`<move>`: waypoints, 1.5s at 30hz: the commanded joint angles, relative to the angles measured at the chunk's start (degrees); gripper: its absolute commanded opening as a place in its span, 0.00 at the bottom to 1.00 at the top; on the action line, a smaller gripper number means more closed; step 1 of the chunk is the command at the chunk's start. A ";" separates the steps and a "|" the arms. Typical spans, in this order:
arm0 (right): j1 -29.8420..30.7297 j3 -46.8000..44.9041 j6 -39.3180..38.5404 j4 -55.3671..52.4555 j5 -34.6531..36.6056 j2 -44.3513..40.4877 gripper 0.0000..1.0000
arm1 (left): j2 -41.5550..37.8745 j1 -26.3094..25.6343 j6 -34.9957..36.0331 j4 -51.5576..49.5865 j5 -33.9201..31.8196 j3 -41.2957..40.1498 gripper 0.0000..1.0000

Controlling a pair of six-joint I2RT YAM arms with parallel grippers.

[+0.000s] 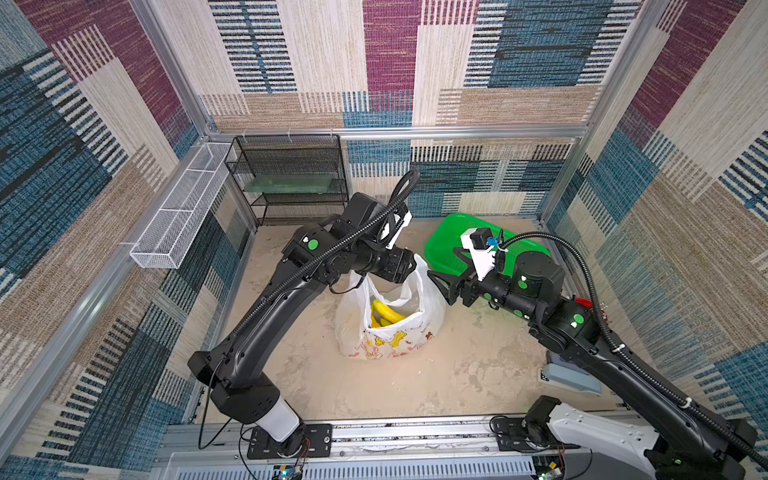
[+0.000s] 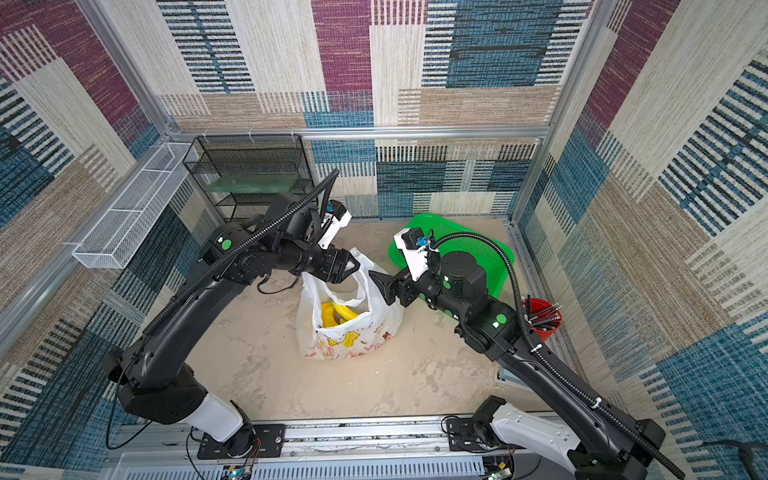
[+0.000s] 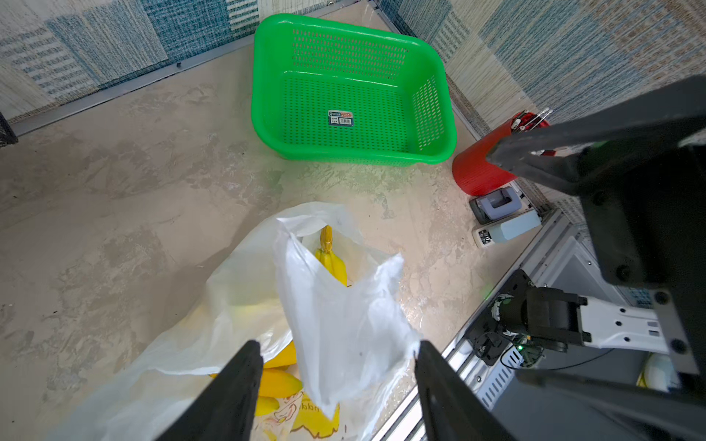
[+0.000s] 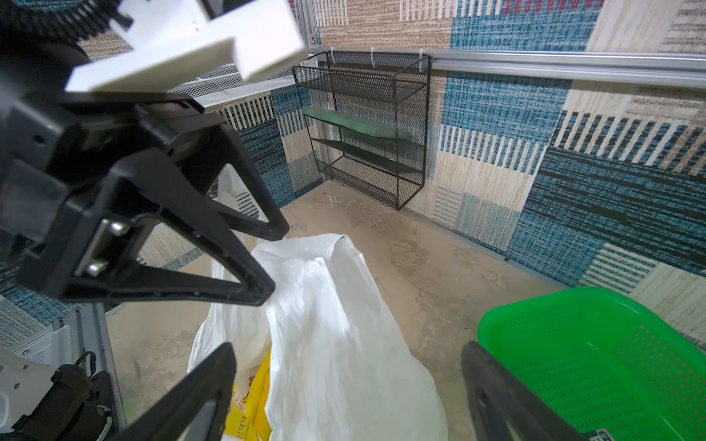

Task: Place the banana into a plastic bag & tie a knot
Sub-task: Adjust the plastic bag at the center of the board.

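The plastic bag (image 1: 390,336) (image 2: 349,338) stands open on the sandy floor between both arms, cartoon prints facing the front. The yellow banana (image 1: 384,313) (image 2: 338,311) (image 3: 331,259) lies inside it. My left gripper (image 1: 409,266) (image 3: 336,355) hovers over the bag's far rim, jaws apart, with a loose white handle flap (image 3: 344,305) standing between them. My right gripper (image 1: 436,284) (image 4: 344,366) is wide open beside the bag (image 4: 336,324), whose right side sits between its fingers. No knot shows in any view.
A green basket (image 1: 446,239) (image 3: 355,88) sits at the back right. A red cup of pens (image 2: 540,320) and a grey device (image 3: 496,202) stand by the right wall. A black mesh shelf (image 1: 291,178) and a white wire tray (image 1: 178,216) line the left.
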 commanded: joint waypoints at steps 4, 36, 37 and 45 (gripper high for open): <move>0.04 -0.32 0.94 -0.18 0.45 -0.31 0.93 | 0.78 -0.13 1.25 -0.58 1.74 -0.63 0.58; 3.84 -8.38 -7.01 24.86 13.43 7.55 0.95 | 2.72 -0.11 0.50 2.05 4.26 3.93 0.00; 4.38 -7.72 -7.71 26.27 13.51 9.25 0.95 | 2.78 -0.12 0.27 2.18 4.26 4.06 0.00; 4.97 -3.34 -5.86 29.09 11.23 19.25 0.97 | 2.75 -0.12 -0.58 3.88 4.77 3.97 0.00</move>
